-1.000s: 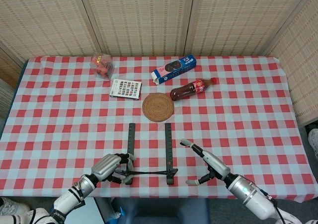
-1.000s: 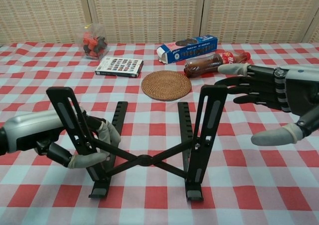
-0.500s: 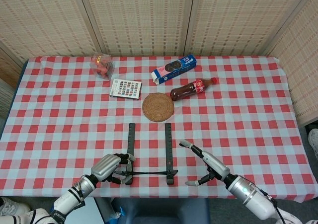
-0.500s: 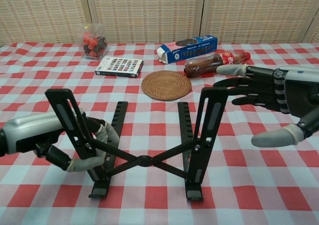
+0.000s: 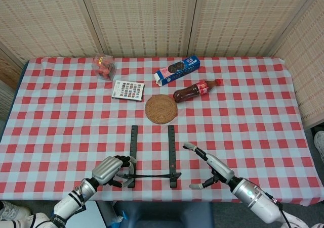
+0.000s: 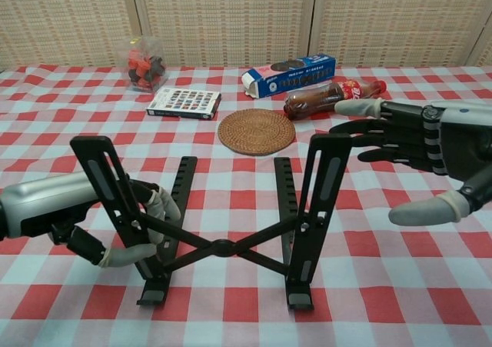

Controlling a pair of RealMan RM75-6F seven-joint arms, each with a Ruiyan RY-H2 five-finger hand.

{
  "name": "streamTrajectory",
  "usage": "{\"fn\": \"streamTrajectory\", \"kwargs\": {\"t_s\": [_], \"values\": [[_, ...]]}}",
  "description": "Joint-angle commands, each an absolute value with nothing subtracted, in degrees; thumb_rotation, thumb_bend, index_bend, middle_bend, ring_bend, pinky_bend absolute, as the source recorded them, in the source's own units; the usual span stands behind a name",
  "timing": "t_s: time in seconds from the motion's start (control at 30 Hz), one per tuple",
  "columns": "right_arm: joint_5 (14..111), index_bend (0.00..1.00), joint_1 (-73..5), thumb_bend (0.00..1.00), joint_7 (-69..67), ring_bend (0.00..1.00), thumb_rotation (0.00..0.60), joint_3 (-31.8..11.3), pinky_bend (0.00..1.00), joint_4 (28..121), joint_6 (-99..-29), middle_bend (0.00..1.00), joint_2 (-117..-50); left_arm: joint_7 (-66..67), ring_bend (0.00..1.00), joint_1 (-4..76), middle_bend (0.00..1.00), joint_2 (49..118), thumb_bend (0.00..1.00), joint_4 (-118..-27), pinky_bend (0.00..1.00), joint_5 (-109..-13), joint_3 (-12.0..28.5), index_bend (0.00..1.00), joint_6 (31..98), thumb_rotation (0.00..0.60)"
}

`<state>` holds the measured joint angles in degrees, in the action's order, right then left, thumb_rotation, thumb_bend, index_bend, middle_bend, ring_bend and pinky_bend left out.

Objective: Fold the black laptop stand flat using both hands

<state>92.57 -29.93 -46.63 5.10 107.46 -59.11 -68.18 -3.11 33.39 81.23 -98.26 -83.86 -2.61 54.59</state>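
The black laptop stand (image 6: 223, 216) is seen standing unfolded at the near edge of the red-checked worktop (image 5: 243, 117), its two base rails running away from the robot and its two raised arms linked by a crossed brace. The coming move appears to turn on the gap at the right: the stand's right upright is placed just to the left of the right robot hand (image 6: 419, 162), near but not touched. That robot hand is held at about the height of the upright's top, palm turned towards it, fingers (image 6: 361, 108) spread and stretched leftward, with nothing held. The left robot hand (image 6: 115, 224) is the nearer one: its fingers are curled around the left upright low down, beside the brace. A leftward reach by the right robot hand is judged to be needed before both sides can be pressed together.
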Motion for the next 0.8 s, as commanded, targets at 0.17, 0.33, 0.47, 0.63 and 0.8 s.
{"fn": "streamTrajectory", "kwargs": {"t_s": [0.17,0.33,0.47,0.63,0.8], "values": [[92.88,0.0,-29.91,0.02,-47.05,0.0,0.6,5.15,0.0,107.36,-59.23,0.07,-68.17,-1.95,0.28,33.23,0.26,81.36,0.35,-98.24,0.31,-83.92,-2.76,0.5,54.7,0.423],[93.04,0.0,-29.87,0.02,-47.16,0.0,0.6,5.35,0.0,107.27,-59.13,0.07,-68.23,-1.2,0.28,33.21,0.26,81.52,0.35,-98.08,0.31,-84.03,-2.87,0.52,54.63,0.471],[93.2,0.0,-29.85,0.02,-47.23,0.0,0.6,5.79,0.0,107.16,-58.73,0.07,-68.4,-1.17,0.28,33.14,0.26,81.64,0.35,-98.08,0.31,-83.9,-2.81,0.53,54.65,0.485],[92.86,0.0,-29.72,0.02,-45.88,0.0,0.6,5.92,0.0,107.07,-58.53,0.07,-68.48,-1.51,0.28,33.11,0.26,81.69,0.36,-98.09,0.31,-83.86,-2.67,0.54,54.66,0.546],[90.52,0.0,-29.63,0.09,-39.89,0.0,0.6,5.55,0.0,107.54,-57.32,0.07,-68.68,-1.29,0.28,33.04,0.26,81.75,0.36,-97.96,0.31,-83.76,-2.55,0.56,54.77,0.578]]}}
